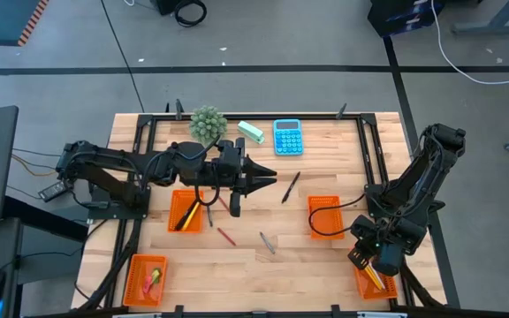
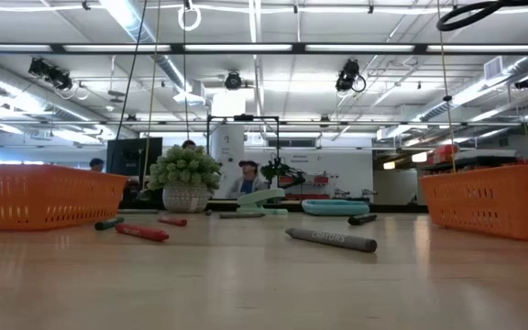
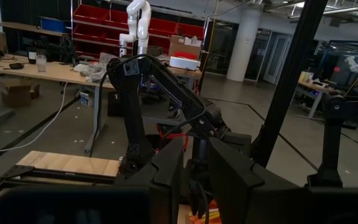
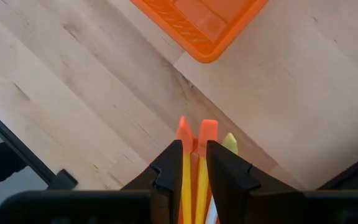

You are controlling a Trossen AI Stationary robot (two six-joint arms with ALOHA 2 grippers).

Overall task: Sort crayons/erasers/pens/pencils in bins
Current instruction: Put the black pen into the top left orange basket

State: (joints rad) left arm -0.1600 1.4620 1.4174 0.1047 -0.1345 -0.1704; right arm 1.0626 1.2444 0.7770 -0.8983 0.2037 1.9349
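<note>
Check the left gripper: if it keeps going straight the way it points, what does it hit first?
The left gripper points level across the table toward the right arm. It rides above the black pen, so the path looks free until that arm; height is hard to judge.

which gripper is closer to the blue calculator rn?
Left. The left gripper hangs over the table's middle, just short of the calculator. The right gripper is far off at the near right corner, over a bin holding pencils.
</note>
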